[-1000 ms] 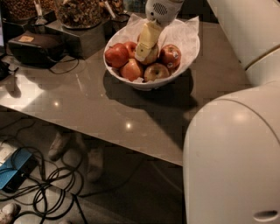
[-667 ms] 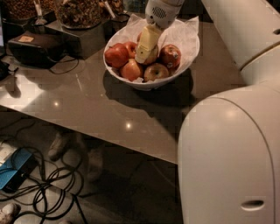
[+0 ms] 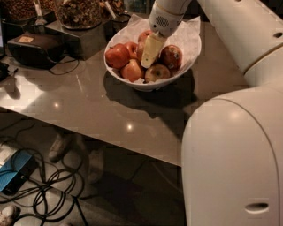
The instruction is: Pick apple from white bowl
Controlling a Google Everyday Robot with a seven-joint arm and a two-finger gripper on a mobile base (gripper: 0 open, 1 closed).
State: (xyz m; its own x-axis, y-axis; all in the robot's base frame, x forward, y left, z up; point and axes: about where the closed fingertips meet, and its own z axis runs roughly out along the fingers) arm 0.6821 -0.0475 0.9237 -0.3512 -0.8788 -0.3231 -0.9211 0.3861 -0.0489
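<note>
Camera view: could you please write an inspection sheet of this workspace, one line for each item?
Surface: glossy grey table with light reflections.
Job's things: paper-lined white bowl holding several apples; the paler yellow-green apple lies at its front.
Clutter: black box and snack jars, back left.
Grippers: pincer down inside the bowl, among the apples.
Cables: loose cables tangled on the floor, lower left.
Surroundings: the robot's white body fills the right.
</note>
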